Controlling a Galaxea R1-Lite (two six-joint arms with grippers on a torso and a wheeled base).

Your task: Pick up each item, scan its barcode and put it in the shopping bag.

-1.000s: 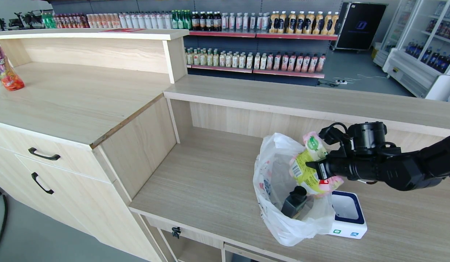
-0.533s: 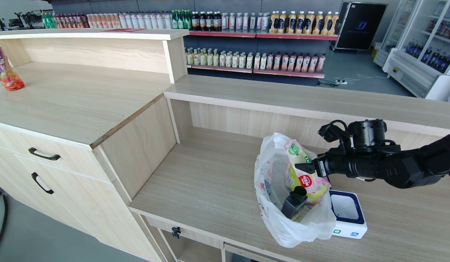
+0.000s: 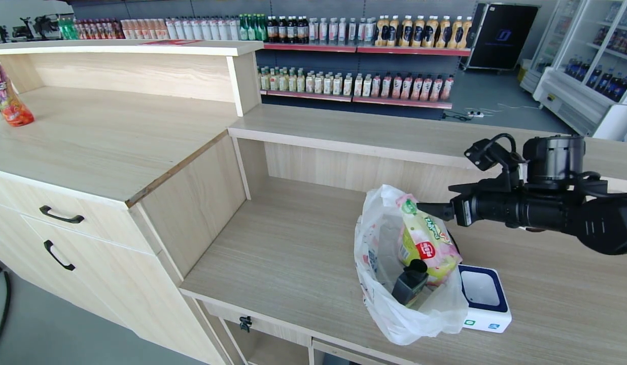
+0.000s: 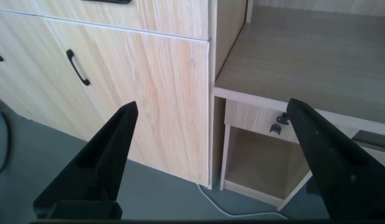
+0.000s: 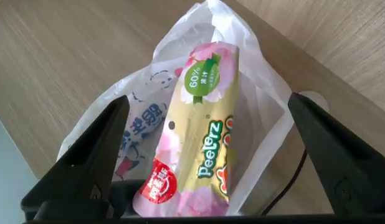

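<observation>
Right fingers (image 5: 86, 163) spread wide and empty, just above the pouch (image 3: 424, 243), which leans near upright inside the shopping bag (image 3: 377, 284). Left fingers (image 4: 100, 163) also wide. Remaining snack packet (image 3: 9, 99) stands far left on the bench (image 3: 115, 142); left arm judged nearer

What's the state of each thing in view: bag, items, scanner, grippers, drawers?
shopping bag: open, standing on the counter
snack pouch: inside the shopping bag, leaning upright, not gripped
dark bottle: inside the shopping bag, cap on
scanner: on the counter, right beside the shopping bag
right gripper: open, empty, above the shopping bag
left gripper: open, empty
drawers: shut
</observation>
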